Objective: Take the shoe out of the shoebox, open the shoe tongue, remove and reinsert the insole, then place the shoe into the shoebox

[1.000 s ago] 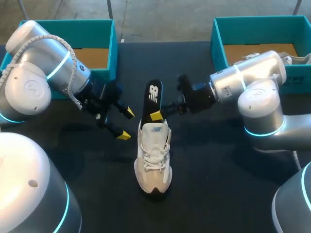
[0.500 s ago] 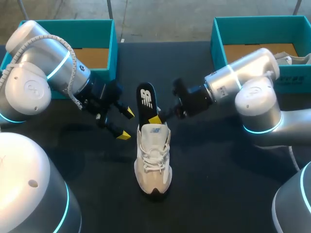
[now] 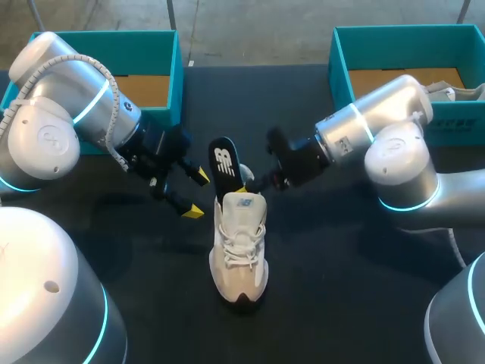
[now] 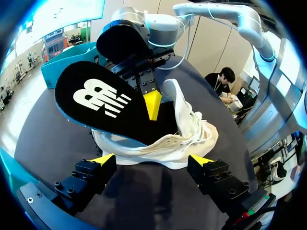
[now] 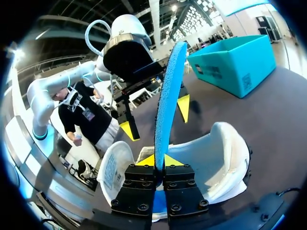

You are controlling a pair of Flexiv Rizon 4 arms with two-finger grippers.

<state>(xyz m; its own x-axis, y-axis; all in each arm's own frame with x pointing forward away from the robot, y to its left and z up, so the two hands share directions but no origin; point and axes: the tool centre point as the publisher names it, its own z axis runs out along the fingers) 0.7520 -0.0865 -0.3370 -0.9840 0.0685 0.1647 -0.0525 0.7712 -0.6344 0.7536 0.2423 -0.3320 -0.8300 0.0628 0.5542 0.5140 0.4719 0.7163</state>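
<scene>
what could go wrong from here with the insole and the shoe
The right gripper pinches the insole only at one side edge, so it may twist or slip out. The shoe stands unheld on the table, with the open left gripper apart from it, so pushing on the insole might slide or tip it.

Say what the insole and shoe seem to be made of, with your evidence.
Insole: probably foam, matte; its blue underside looks pebbled, the top face black, likely fabric-lined.
Shoe: seemingly soft textile or synthetic leather, off-white, matte; its collar folds softly and it has laces.
</scene>
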